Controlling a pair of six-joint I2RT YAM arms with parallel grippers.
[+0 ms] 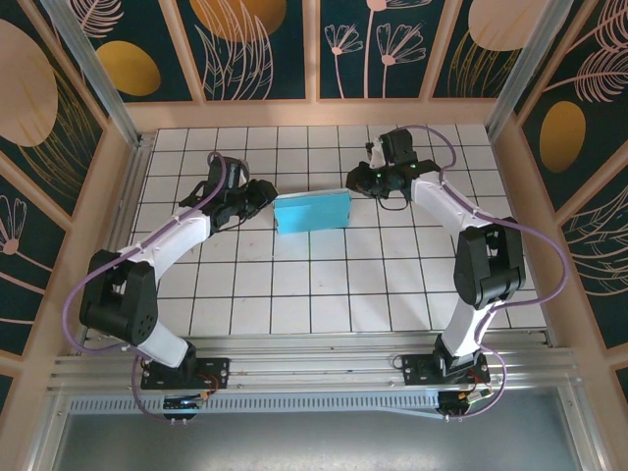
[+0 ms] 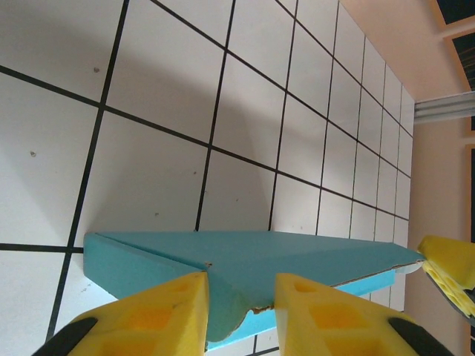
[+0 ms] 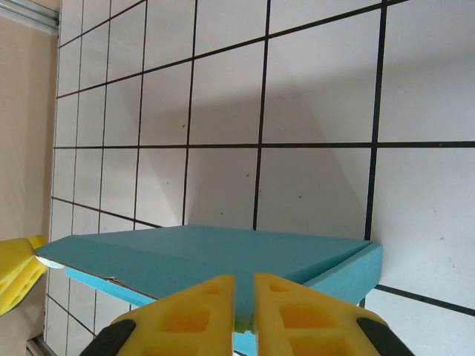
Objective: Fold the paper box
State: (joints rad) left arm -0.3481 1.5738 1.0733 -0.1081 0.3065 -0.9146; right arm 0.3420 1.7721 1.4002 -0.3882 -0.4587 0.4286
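The paper box (image 1: 312, 212) is held up, cyan and partly folded, above the white tiled table, between both arms. My left gripper (image 1: 268, 196) is at its left end. In the left wrist view the left gripper (image 2: 241, 288) has its yellow fingers (image 2: 167, 311) apart, and the box's (image 2: 245, 256) torn-edged end flap lies in the gap. My right gripper (image 1: 354, 181) is at the box's far right corner. In the right wrist view the right gripper (image 3: 245, 282) has its fingers (image 3: 197, 311) almost together, pinching the near edge of the box (image 3: 200, 256).
Wooden walls (image 1: 324, 113) ring the table and an aluminium rail (image 1: 294, 363) runs along the front by the arm bases. A metal post (image 2: 445, 111) stands at the far wall. Bare tiles (image 1: 324, 285) lie in front of the box.
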